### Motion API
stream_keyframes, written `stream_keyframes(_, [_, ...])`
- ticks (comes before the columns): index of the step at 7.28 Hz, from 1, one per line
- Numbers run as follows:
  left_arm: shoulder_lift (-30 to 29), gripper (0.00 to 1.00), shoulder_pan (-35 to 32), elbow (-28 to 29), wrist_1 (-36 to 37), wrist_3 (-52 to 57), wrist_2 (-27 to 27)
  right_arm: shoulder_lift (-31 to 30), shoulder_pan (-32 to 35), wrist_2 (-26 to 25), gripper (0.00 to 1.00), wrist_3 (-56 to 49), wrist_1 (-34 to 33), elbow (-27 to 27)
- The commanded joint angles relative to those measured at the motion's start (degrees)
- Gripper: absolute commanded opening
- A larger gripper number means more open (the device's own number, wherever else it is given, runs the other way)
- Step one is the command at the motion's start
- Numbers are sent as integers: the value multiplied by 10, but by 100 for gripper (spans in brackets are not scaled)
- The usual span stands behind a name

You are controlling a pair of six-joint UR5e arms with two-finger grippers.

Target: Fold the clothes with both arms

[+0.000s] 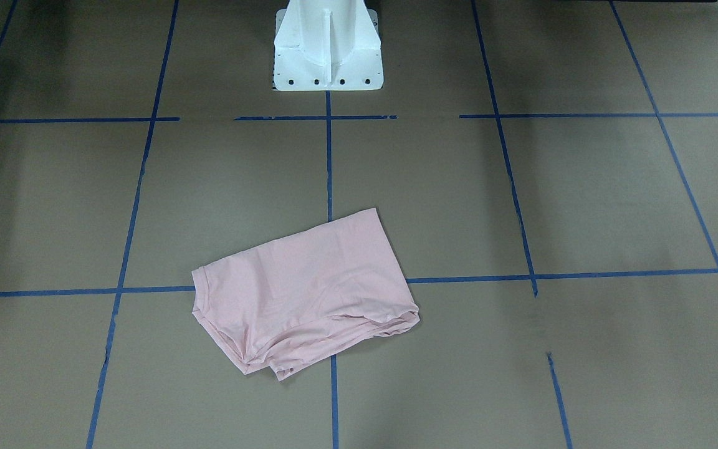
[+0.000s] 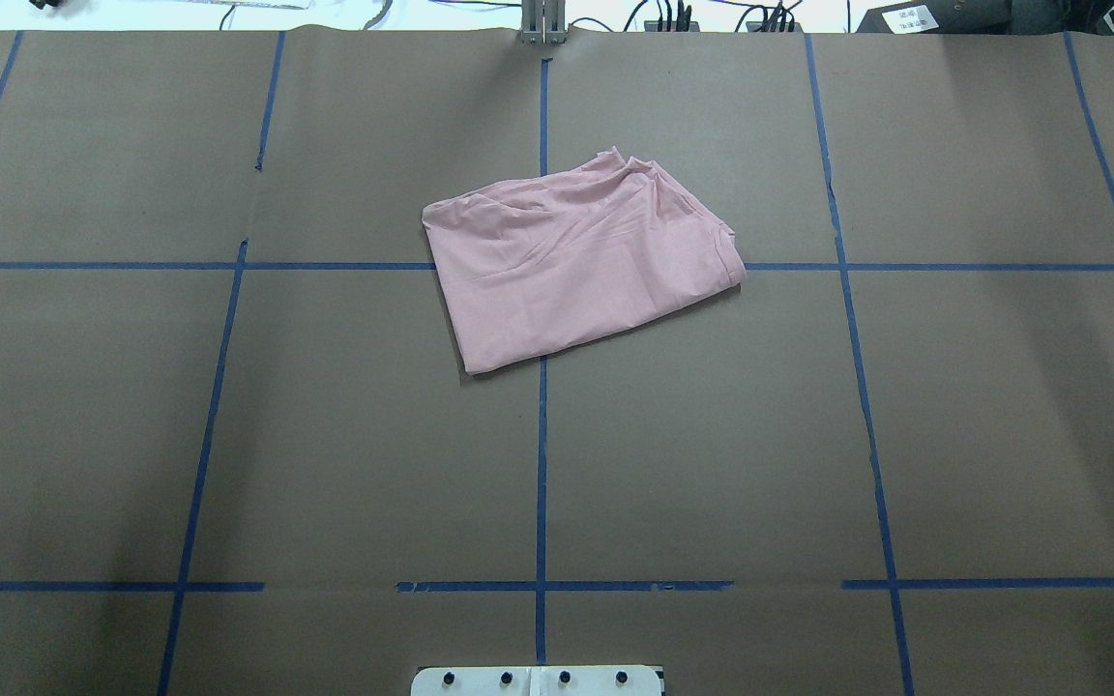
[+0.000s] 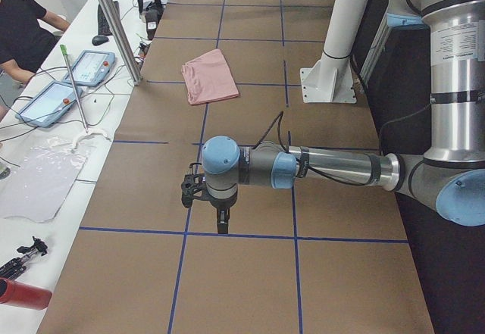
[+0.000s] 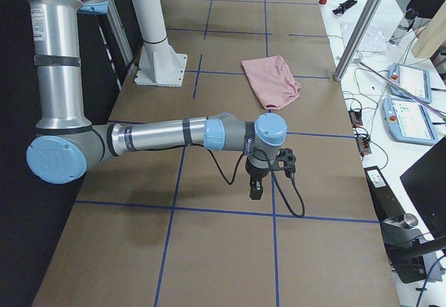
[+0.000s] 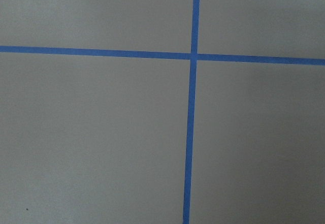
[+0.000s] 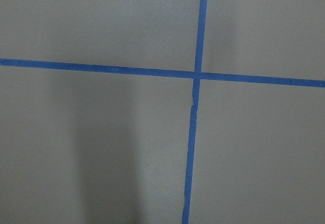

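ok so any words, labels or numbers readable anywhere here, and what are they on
No text is legible.
The T-shirt: plain pink side up, no print shows.
The white label, overhead view's top right: too small to read.
The pendant screens, side views: too blurred to read.

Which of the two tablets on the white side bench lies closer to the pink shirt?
The tablet next to the foot of the metal pole; the other tablet lies further along the bench, away from the shirt.
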Motion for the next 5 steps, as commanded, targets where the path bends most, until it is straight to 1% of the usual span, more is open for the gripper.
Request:
stream_keyframes(1, [-1, 100, 0, -5, -1, 0, 0, -1, -6, -1, 100, 1, 14, -3])
stream_keyframes(2, [0, 100, 0, -6, 0, 0, -1, 0, -6, -3, 100, 2, 27, -5])
stream_keyframes(4, [-1, 100, 1, 1, -5, -1, -49, -1, -6, -3, 100, 1, 28, -1])
stream_keyframes(5, [1, 100, -1, -24, 1, -1, -59, 1, -6, -3, 100, 2, 28, -9])
